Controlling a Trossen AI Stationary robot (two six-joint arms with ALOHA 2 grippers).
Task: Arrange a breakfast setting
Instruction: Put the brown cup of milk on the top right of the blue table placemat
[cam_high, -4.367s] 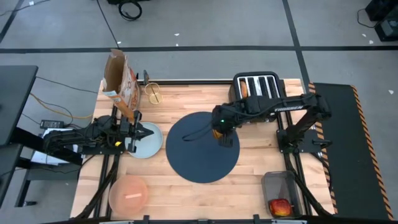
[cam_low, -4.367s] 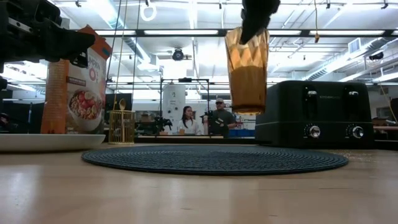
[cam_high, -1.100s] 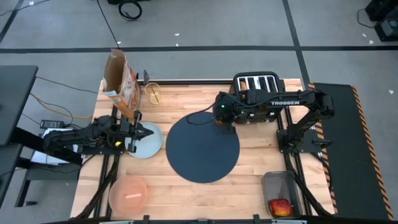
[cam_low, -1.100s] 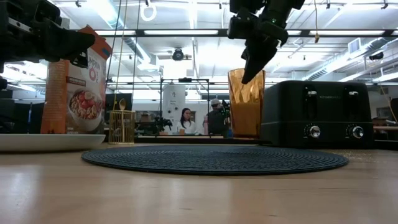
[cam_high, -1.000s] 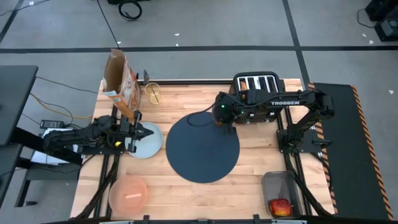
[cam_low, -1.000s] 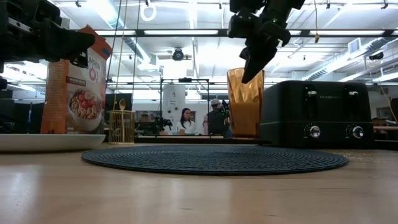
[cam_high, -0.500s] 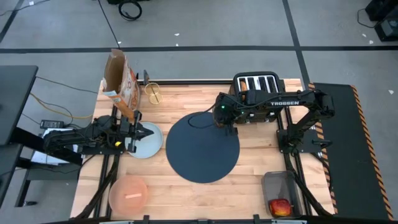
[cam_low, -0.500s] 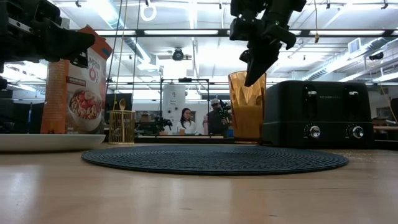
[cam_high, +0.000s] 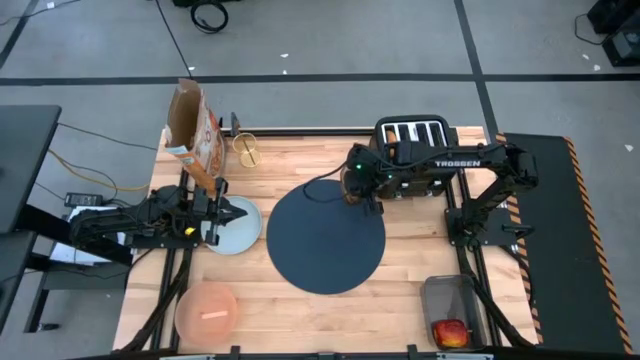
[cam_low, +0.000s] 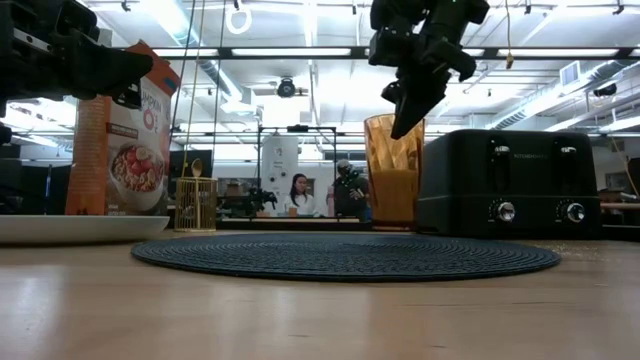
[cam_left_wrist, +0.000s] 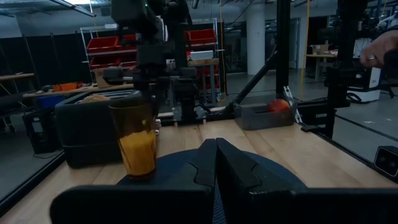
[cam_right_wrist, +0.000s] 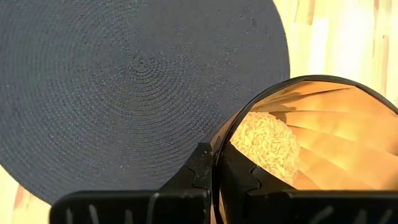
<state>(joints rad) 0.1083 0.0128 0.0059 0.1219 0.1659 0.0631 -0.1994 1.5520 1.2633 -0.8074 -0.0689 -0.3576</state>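
Note:
The amber tumbler (cam_low: 395, 175) stands upright on the far part of the dark-blue mat (cam_high: 320, 250), close to the toaster, with pale grains in its bottom (cam_right_wrist: 264, 140). My right gripper (cam_low: 394, 128) is right above it, shut on its rim. My left gripper (cam_high: 238, 212) is shut and empty, above the pale-blue plate (cam_high: 228, 238) at the table's left. The pink bowl (cam_high: 207, 310) sits at the near left. The red apple (cam_high: 450, 332) lies in a clear tub at the near right. A gold spoon (cam_low: 196, 168) stands in a wire holder. The small glass is out of view. My right gripper pinches the tumbler's rim (cam_right_wrist: 219, 144), on the side toward the mat's middle, with one finger inside (cam_right_wrist: 239, 177) and one outside (cam_right_wrist: 198, 165). The fingers come slanting down from above. The tumbler stands upright, its base on the mat.
The black toaster (cam_high: 413, 140) stands at the far right, just beyond the tumbler, with a tan bagel (cam_left_wrist: 93, 98) in one slot. The cereal box (cam_high: 195, 130) and spoon holder (cam_high: 247, 150) stand at the far left. People show in the room behind the table (cam_low: 300, 192).
A few seconds ago my right gripper held the tumbler lifted above the mat's right part; it has since carried it toward the far edge and down onto the mat. In the last second the tumbler has stood there and the gripper has stayed at its rim.

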